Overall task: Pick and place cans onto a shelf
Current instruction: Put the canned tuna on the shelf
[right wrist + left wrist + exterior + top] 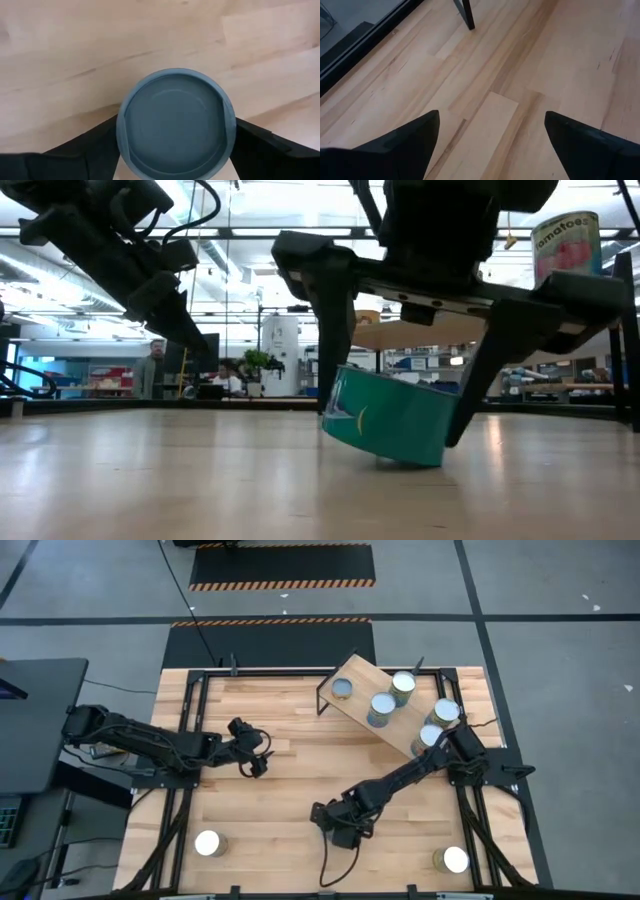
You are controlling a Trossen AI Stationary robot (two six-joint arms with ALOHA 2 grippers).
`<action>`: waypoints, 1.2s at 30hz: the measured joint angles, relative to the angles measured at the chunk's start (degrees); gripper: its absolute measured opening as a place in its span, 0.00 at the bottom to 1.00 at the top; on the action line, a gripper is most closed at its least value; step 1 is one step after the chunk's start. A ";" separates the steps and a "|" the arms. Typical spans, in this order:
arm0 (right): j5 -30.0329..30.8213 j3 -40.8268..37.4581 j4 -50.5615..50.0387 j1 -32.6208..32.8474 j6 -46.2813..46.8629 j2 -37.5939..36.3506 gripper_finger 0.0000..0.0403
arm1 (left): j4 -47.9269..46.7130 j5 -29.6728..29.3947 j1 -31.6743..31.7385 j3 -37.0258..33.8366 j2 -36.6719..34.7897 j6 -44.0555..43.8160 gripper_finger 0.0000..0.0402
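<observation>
My right gripper point(340, 827) is at the near middle of the table, shut on a teal-labelled can point(388, 420) with a bluish round top point(175, 122); in the high view the gripper hides this can. My left gripper point(256, 756) is open and empty above the bare tabletop left of centre, and it also shows in its wrist view point(490, 150). The light-wood shelf point(362, 675) stands slantwise at the far right with several cans on it, one of them silver-topped point(403, 684). Two more cans stand on the table, near left point(208, 843) and near right point(455, 860). My right gripper pinches the can's round side wall point(122, 131) between its two fingers point(492, 370), one on each side. The fingers come from above, pointing down. The can is tilted, with one bottom edge point(412, 462) low at the table and the other raised; whether it still touches I cannot tell.
The shelf's black legs point(322, 700) stand on the far half of the table. A black frame point(190, 730) runs along the table's left and right sides. A can with a tomato label point(565, 242) shows high in the low view. People stand in the room behind.
</observation>
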 joint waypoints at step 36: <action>14.00 4.99 -6.81 3.40 77.58 -0.90 0.95 | 1.05 0.25 0.00 0.02 0.02 0.83 0.92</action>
